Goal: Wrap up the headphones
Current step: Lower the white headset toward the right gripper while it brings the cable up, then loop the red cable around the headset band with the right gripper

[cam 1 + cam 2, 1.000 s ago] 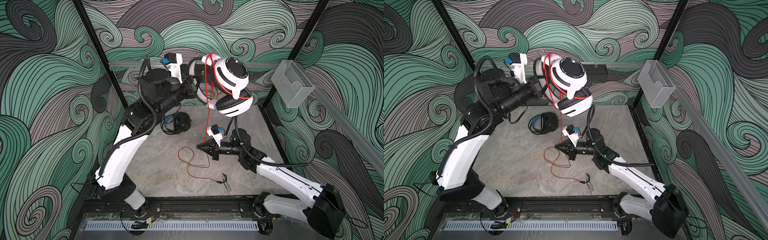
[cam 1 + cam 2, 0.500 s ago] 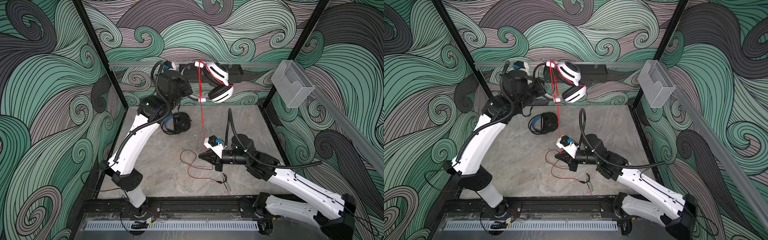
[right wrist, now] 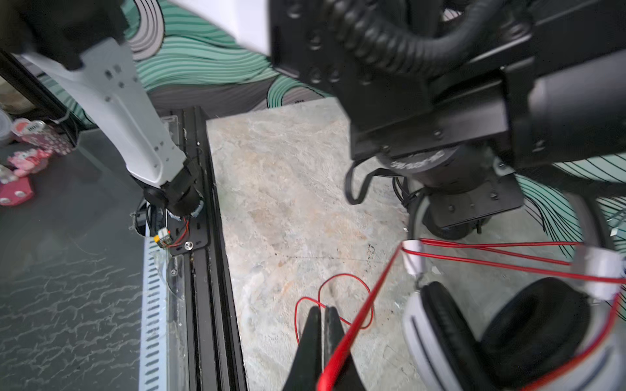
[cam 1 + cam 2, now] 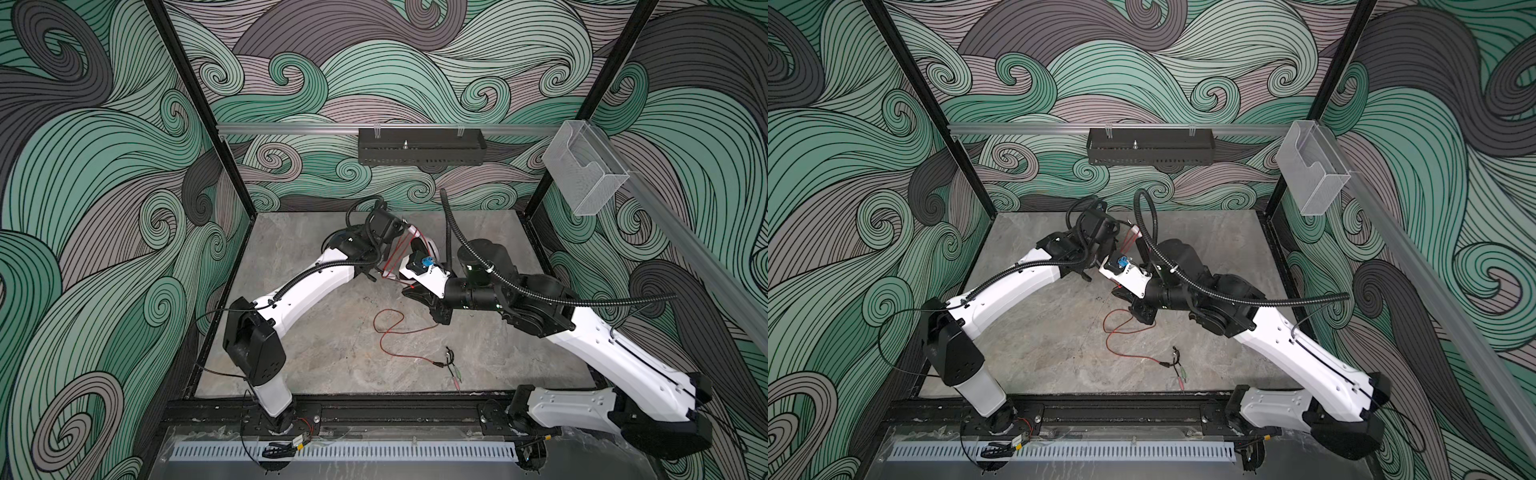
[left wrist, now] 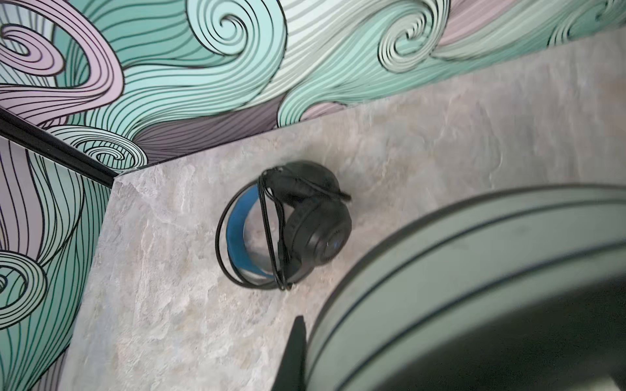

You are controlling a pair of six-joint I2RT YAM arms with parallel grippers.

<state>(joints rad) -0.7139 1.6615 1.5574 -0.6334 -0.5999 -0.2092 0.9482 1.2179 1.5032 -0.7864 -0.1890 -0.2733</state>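
White-and-black headset (image 3: pixel 491 342) is low over the back-centre of the grey stone-look tabletop (image 4: pixel 316 357), btwn the two arm ends. Can't tell if it rests on the surface. It's mostly hidden by the arms in both top views. R wrist view shows its two black ear cushions side by side.

L gripper (image 3: pixel 452 225) comes onto the headset's band from above, fingers closed, holding the headset by the band. L wrist view shows one black finger (image 5: pixel 295 352) beside a big blurred white-and-dark curve of the headset.

R gripper (image 3: pixel 321 318) has its fingers pressed together, pinching the red cord (image 3: pixel 372 294). Cord runs taut from the pinch to a white band end, w/ several strands stretched across btwn the two band ends, above the ear cups. Rest of the cord lies slack in loops on the tabletop near the R gripper and ends in small plugs (image 4: pixel 451 365) near the front edge.

Black headset (image 5: pixel 288 230) lies on the tabletop near the back-left corner, apart from the other one. Its blue inner band shows, w/ the black cord (image 5: pixel 271 233) wound across band and cups.

Black tray (image 4: pixel 419 151) hangs on the back rail. Clear plastic bin (image 4: pixel 584 174) hangs on the right-side rail.
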